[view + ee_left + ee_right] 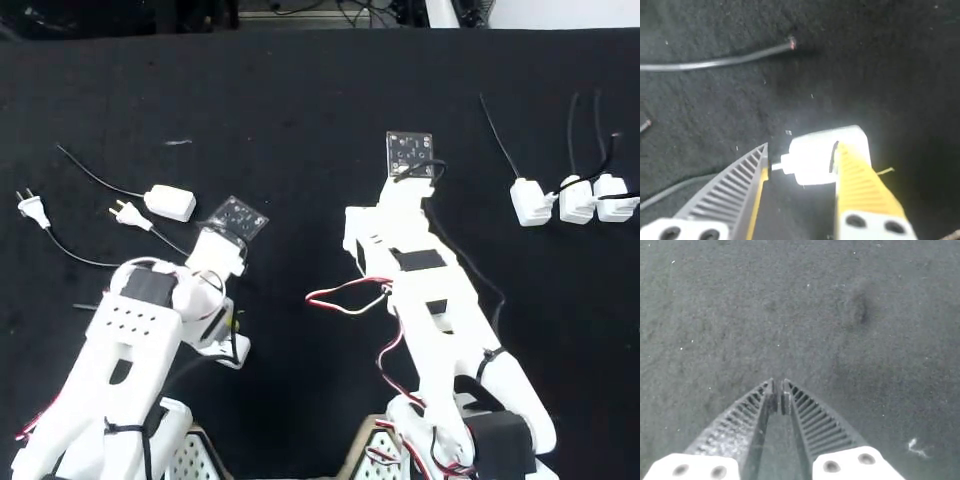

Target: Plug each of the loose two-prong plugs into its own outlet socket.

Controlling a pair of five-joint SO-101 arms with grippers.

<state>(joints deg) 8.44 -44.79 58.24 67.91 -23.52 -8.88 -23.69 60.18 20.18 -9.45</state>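
Observation:
My left gripper (802, 165) is part open over a white socket block; the block's small nub is clear of the grey finger (747, 172), and the yellow finger (855, 170) is over its body. In the high view that block (232, 350) peeks out under the left arm. A white socket block (170, 203) lies at the left with a loose two-prong plug (125, 212) beside it, and another plug (30, 207) lies farther left. My right gripper (778, 399) is shut on nothing, low over bare black cloth.
Three white socket blocks (572, 198) with cables in them sit in a row at the right. A thin black cable with a cut end (791, 45) lies beyond the left gripper. Black cloth (300, 100) covers the table, bare across the middle and back.

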